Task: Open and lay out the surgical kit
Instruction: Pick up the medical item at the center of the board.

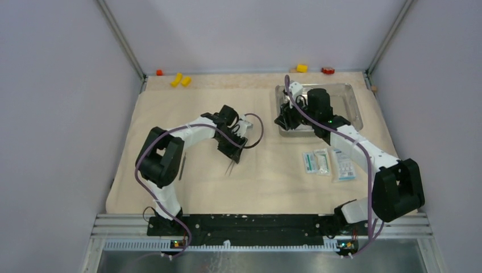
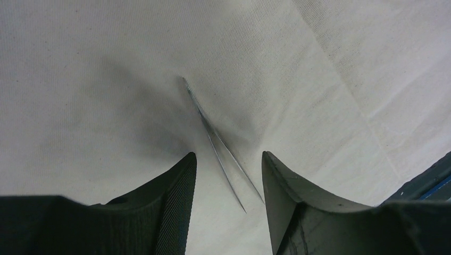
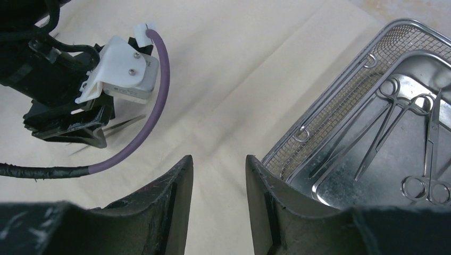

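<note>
Tweezers [image 2: 202,116]: they lie flat on the beige cloth wrap [image 2: 106,64], left of centre; their 2 prongs splay toward the left wrist camera, touched by neither finger
Left gripper [image 2: 227,155]: jaws apart, straddling the tweezers; we judge the step to be laying them out; we close the jaws to grip them
Tray [image 3: 319,114]: at the far right of the cloth; forceps [image 3: 394,109] and scissors [image 3: 429,143] lie inside, close together
Right gripper [image 3: 218,157]: jaws apart and empty, over the cloth just beside the tray's corner; we clear the mesh rim first, then pinch 1 shaft, away from its neighbour
Packets [image 1: 327,162]: on the cloth near the right arm; we set new pieces well apart from them
</note>
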`<state>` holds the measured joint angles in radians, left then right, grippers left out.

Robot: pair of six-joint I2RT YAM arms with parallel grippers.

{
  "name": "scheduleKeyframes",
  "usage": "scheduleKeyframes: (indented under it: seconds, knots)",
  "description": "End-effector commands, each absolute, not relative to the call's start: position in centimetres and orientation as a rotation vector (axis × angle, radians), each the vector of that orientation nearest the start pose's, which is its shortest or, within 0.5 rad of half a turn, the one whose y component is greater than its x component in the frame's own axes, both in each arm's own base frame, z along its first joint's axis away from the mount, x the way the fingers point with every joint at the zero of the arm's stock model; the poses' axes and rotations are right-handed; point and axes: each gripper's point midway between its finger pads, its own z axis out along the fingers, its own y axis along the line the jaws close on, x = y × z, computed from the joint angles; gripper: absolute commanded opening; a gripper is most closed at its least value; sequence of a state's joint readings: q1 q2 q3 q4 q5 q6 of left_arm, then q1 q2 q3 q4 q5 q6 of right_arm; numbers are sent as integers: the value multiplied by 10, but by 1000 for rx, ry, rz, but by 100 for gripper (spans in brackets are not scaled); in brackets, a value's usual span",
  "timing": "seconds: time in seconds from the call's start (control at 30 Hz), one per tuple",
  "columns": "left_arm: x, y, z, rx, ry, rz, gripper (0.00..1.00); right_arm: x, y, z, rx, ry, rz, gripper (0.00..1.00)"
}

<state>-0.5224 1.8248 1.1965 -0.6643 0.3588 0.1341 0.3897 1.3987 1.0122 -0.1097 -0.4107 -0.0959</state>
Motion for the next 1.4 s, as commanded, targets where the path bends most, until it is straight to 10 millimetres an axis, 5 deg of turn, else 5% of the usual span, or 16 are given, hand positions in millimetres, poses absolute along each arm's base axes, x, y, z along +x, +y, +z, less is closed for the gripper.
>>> scheduleKeyframes:
  seconds: [0.0, 0.43, 0.77, 1.03, 1.37]
  knots:
    - [284, -230, 34, 1028, 2649, -549, 53, 359, 218, 205, -744, 1870, 606, 40]
    - [278, -231, 27, 1082, 2651, -493, 28, 361, 214, 206, -730, 1872, 600, 40]
    - [281, -233, 47, 1132, 2576, -507, 9, 363, 210, 211, -712, 1861, 595, 40]
    - [289, -243, 101, 1306, 2243, -541, 0, 363, 203, 217, -642, 1864, 707, 40]
    - [303, -239, 172, 1475, 1642, -320, 0, 328, 243, 220, -729, 1794, 1118, 52]
